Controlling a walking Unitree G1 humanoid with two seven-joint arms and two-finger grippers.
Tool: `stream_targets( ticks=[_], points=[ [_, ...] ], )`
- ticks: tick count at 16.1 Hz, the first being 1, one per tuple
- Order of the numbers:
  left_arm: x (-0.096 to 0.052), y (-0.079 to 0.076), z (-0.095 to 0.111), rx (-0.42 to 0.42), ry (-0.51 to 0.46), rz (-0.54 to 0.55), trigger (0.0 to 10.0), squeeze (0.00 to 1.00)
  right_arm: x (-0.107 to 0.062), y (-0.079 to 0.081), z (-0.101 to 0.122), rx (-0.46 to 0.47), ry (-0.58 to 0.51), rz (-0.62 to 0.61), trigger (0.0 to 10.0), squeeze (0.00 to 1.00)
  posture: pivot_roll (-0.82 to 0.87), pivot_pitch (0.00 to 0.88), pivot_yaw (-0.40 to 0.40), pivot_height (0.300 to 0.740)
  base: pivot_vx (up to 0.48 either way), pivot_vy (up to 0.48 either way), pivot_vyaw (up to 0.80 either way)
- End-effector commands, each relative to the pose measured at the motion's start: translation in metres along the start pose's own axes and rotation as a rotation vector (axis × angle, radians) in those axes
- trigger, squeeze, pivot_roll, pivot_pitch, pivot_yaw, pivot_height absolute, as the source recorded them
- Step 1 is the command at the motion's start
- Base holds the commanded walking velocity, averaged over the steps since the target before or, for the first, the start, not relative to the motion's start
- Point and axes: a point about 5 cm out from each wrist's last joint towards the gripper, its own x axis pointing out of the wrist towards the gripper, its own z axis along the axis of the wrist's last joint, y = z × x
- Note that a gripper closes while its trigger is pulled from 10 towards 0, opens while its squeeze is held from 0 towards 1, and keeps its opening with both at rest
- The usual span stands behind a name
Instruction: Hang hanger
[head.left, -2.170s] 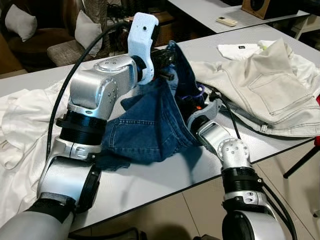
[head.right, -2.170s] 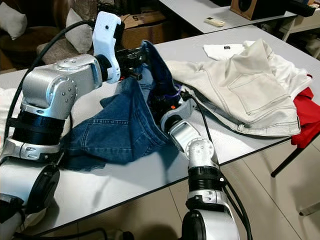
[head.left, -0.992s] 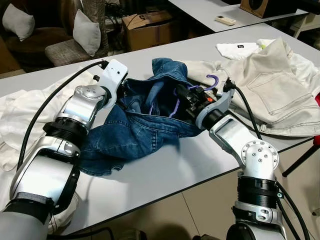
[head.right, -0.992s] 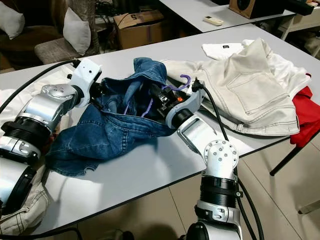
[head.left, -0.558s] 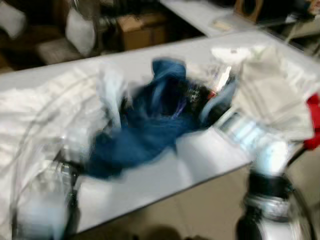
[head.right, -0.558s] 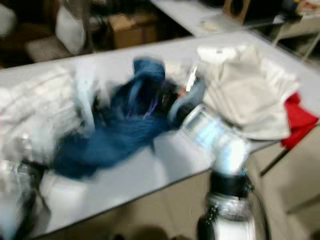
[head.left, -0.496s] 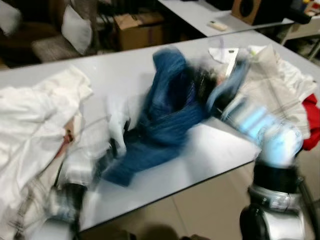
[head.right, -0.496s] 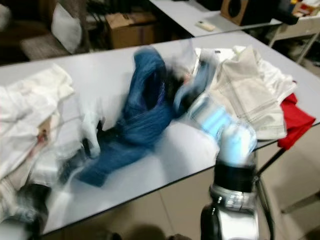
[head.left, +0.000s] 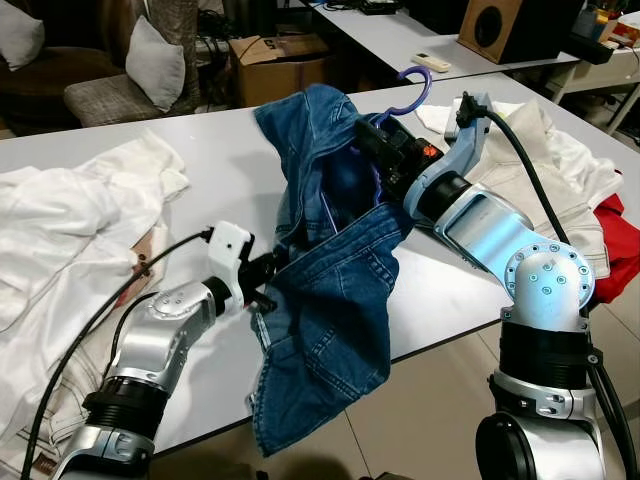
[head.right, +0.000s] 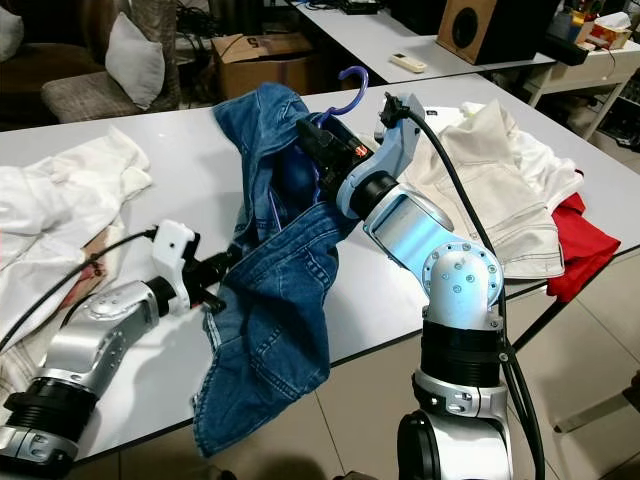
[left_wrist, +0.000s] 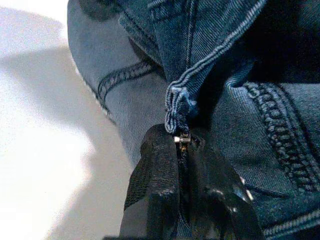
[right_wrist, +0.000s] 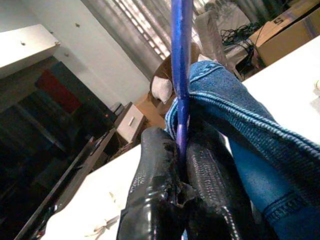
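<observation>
Right gripper: fingers were pressed together on the neck of the purple hanger, holding it raised above the grey table.
Hanger: its hook stood up above the gripper, while its lower part was buried in the denim.
Blue jeans: draped from the hanger, falling across the table and over its near edge.
Left gripper: fingers were closed tight on a hem of the jeans beside the zipper, low and near the table's front.
White jacket: lay spread on the table beyond the right arm, with a red cloth at its right side.
White clothes: were heaped on the table's left part.
</observation>
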Motion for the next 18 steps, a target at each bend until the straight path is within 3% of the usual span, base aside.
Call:
stream_targets(
  ticks=[1,2,4,8,13,15,16,17,18],
  points=[
    [-0.003,0.000,0.003,-0.014,-0.008,-0.019,2.1,0.00,-0.005,0.003,0.008,-0.020,-0.048,0.017,10.0,0.00,-0.11,0.000,-0.027,0.740,0.000,0.000,0.48],
    [-0.004,-0.001,0.005,-0.036,-0.025,-0.039,10.0,0.00,-0.005,0.002,0.009,-0.019,-0.052,0.011,10.0,0.00,-0.11,0.000,-0.027,0.740,0.000,0.000,0.56],
    [-0.015,-0.001,0.016,-0.063,-0.101,-0.098,10.0,1.00,-0.008,-0.003,0.013,-0.017,-0.072,-0.015,10.0,0.00,-0.11,0.000,-0.022,0.740,0.000,0.000,0.79],
    [-0.045,0.000,0.033,-0.075,-0.174,-0.141,10.0,1.00,-0.014,-0.009,0.015,-0.024,-0.079,-0.030,10.0,0.00,-0.11,0.000,-0.023,0.740,0.000,0.000,0.78],
    [-0.069,0.001,0.019,-0.067,-0.058,-0.209,10.0,1.00,-0.020,-0.012,0.024,-0.040,-0.099,-0.032,10.0,0.00,-0.11,0.000,-0.011,0.740,0.000,0.000,0.77],
    [-0.085,0.010,0.018,-0.054,-0.050,-0.148,10.0,1.00,-0.025,-0.017,0.028,-0.067,-0.091,-0.056,10.0,0.00,-0.11,0.000,-0.018,0.740,0.000,0.000,0.76],
    [-0.085,0.014,0.023,-0.033,-0.094,-0.068,10.0,1.00,-0.027,-0.019,0.028,-0.071,-0.088,-0.067,10.0,0.00,-0.11,0.000,-0.022,0.740,0.000,0.000,0.76],
    [-0.078,0.010,0.033,-0.024,-0.174,0.003,10.0,0.00,-0.030,-0.023,0.026,-0.099,-0.074,-0.091,10.0,0.00,-0.11,0.000,-0.026,0.740,0.000,0.000,0.00],
    [-0.073,0.004,0.040,-0.021,-0.222,0.030,10.0,0.00,-0.032,-0.025,0.024,-0.119,-0.062,-0.109,10.0,0.00,-0.11,0.000,-0.026,0.740,0.000,0.000,0.00]
  ],
)
